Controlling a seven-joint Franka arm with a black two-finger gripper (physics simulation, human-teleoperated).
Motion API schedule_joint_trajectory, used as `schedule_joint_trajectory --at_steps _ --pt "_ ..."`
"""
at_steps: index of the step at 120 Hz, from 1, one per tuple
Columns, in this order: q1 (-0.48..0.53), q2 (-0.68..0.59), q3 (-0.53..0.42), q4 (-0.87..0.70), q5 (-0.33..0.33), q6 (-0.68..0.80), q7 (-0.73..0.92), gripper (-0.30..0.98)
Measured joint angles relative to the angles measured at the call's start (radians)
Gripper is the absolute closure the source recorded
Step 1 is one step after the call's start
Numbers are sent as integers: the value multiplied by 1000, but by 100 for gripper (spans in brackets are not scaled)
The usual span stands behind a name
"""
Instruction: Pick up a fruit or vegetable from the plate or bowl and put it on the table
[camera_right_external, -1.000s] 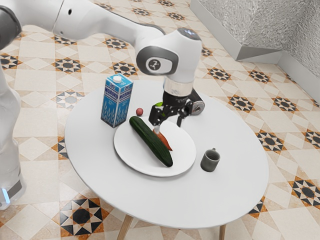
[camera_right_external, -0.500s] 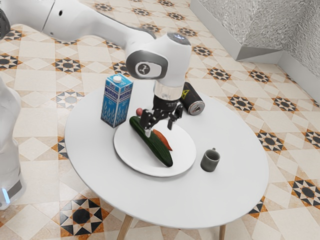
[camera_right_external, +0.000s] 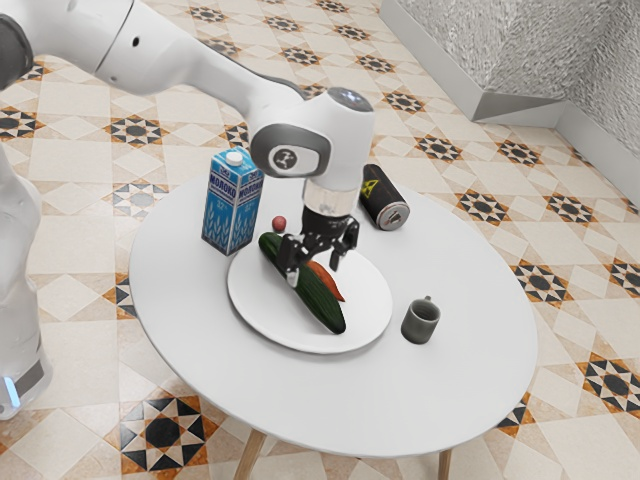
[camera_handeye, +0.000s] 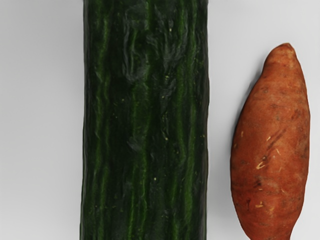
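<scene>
Tool (camera_right_external: 315, 271) is held wide over the plate, its two fingers parted, nothing gripped. It is positioned above the cucumber; whether the skin is touched by either finger can't be told.

Floor (camera_right_external: 70, 440): patterned tiles, seen around and below the desk. Desk (camera_right_external: 330, 400): round, white, carried on wooden legs.

Plate (camera_right_external: 250, 301): white, round, set flat on the desk, cucumber and sweet potato both carried on it.

Milk carton (camera_right_external: 228, 214): blue, stood upright on the desk, near the plate, toward the exterior view's left.

Cucumber (camera_right_external: 322, 303): dark green, laid on the plate, slanted from the exterior view's upper left to its lower right. It is crossed partly by the tool there. In the wrist view it is seen lengthwise, directly under the hand.

Can (camera_right_external: 384, 198): dark with yellow marking, laid on its side beyond the plate, one metal end exposed.

Sweet potato (camera_handeye: 272, 150): orange-brown, placed just beside the cucumber, roughly parallel; a narrow strip of plate is seen between them.

Mug (camera_right_external: 420, 322): dark grey-green, set upright near the plate, toward the exterior view's right.

Red round item (camera_right_external: 279, 223): placed on the desk between carton and can, near the plate's edge.
</scene>
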Motion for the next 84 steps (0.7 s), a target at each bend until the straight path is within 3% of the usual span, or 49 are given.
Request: schedule_joint_trajectory --at_steps 84 --pt "11 -20 0 -53 -1 30 4 0"
